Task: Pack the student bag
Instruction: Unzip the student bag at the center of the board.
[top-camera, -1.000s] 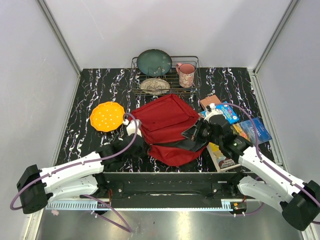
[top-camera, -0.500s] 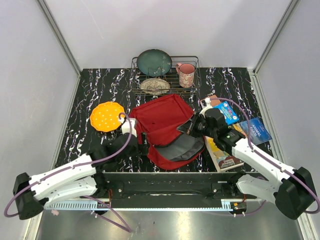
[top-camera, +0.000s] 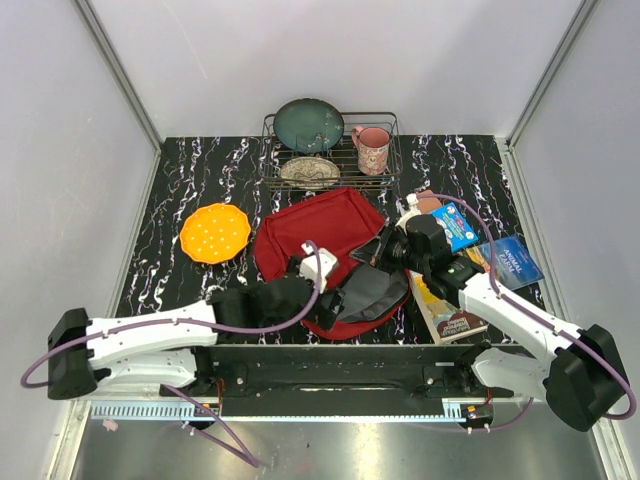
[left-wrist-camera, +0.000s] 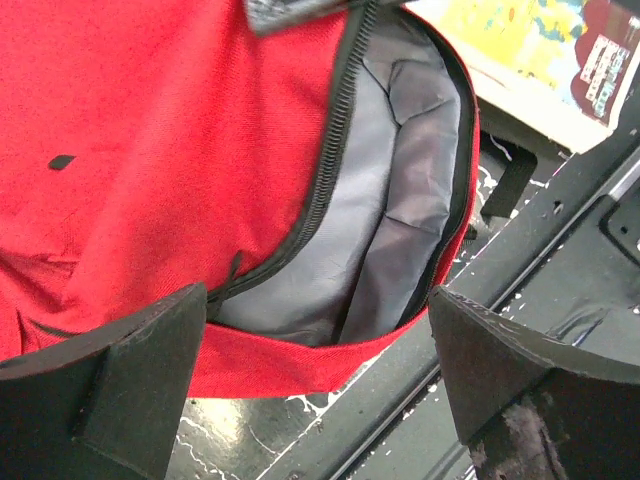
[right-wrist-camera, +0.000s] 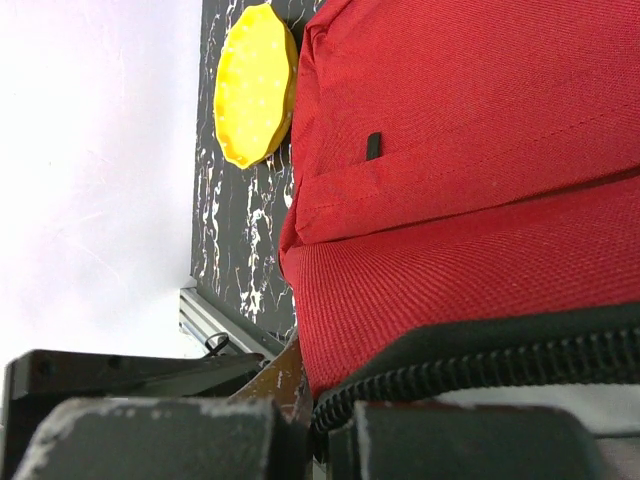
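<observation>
The student bag (top-camera: 318, 235) lies in the middle of the table, a red backpack with its main zip open and grey lining (top-camera: 362, 292) showing at the near right. My left gripper (top-camera: 333, 302) hovers open over the bag's near edge, nothing between its fingers. In the left wrist view the red bag (left-wrist-camera: 150, 150) and its grey lining (left-wrist-camera: 400, 200) lie between the wide-apart fingertips (left-wrist-camera: 110, 390). My right gripper (top-camera: 386, 252) is shut on the bag's zipper edge (right-wrist-camera: 480, 375) and holds the opening up; red fabric (right-wrist-camera: 480, 150) fills that view.
A wire dish rack (top-camera: 390, 125) at the back holds a dark green plate (top-camera: 309, 124), a patterned plate (top-camera: 309, 170) and a pink mug (top-camera: 372, 148). An orange plate (top-camera: 214, 233) lies left of the bag. Books (top-camera: 445, 312) and blue packets (top-camera: 510, 258) lie at the right.
My left gripper let go of the bag's left side, opened, and swung right to the bag's near edge. The bag's opening sank and spread while the right gripper kept its hold.
</observation>
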